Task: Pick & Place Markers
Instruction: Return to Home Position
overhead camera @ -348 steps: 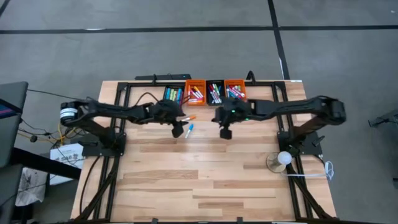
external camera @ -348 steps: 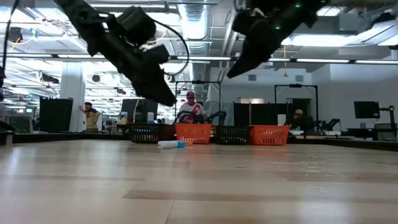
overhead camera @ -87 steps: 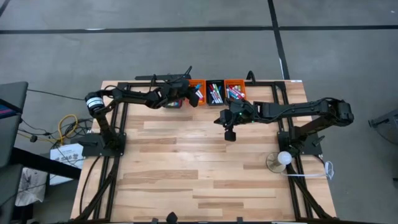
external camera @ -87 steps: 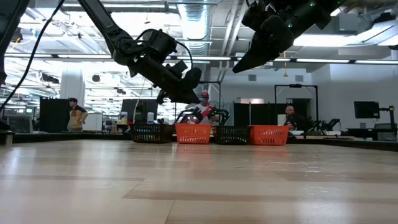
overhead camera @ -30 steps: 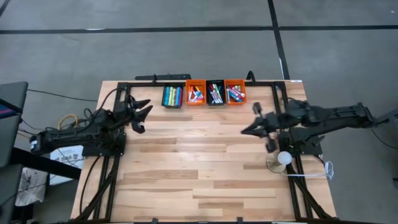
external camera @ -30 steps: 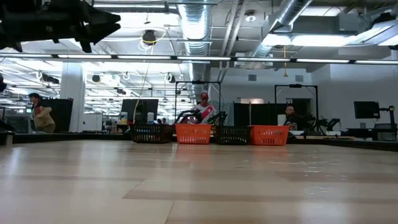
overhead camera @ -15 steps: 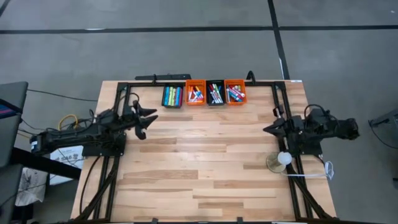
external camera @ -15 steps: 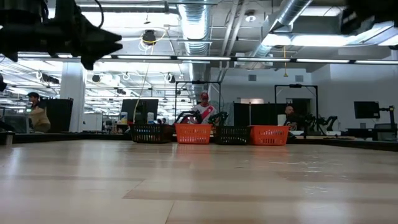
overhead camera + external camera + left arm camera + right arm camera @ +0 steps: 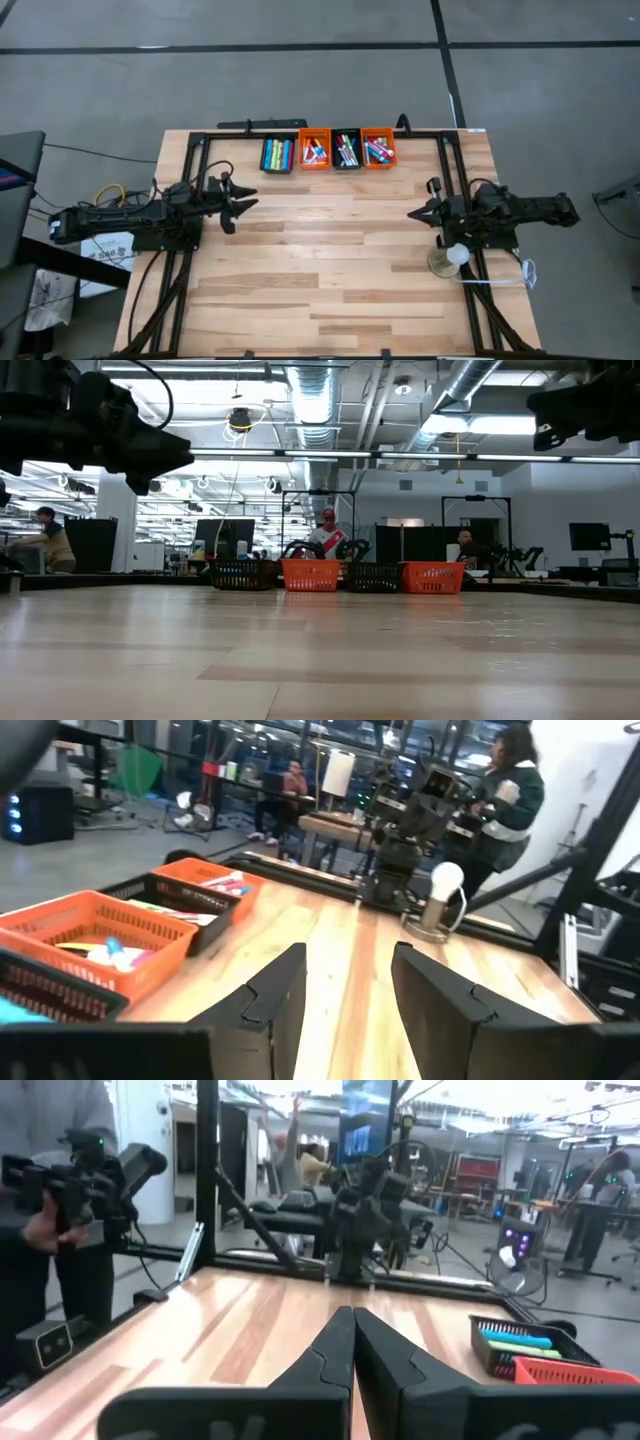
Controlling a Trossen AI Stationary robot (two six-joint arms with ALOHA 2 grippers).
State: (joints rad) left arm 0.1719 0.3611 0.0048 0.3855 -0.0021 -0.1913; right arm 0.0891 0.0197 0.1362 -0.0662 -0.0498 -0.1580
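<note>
The markers [image 9: 346,151] lie in four small bins, black [image 9: 278,155] and orange [image 9: 314,152], in a row at the table's far edge. No marker is between any fingers. My left gripper [image 9: 243,205] hovers open over the table's left side, pointing level toward the right. In the left wrist view its fingers [image 9: 350,982] stand apart over bare wood. My right gripper [image 9: 412,214] hovers shut at the table's right side, pointing level toward the left. Its fingertips [image 9: 352,1335] are pressed together. In the low view both arms hang high, left [image 9: 150,450] and right [image 9: 585,405].
A white ball on a round stand [image 9: 452,256] sits on the table's right side, just near of my right arm. Black frame rails [image 9: 195,160] run along the table's sides and far edge. People [image 9: 325,535] are in the room behind the bins.
Both arms have risen higher over the table. My right arm has folded back toward the table's right edge, its gripper staying shut. My left gripper has drifted a little toward the left edge and tipped level, staying open. The bins have not moved, but the two loose markers are gone from the table.
</note>
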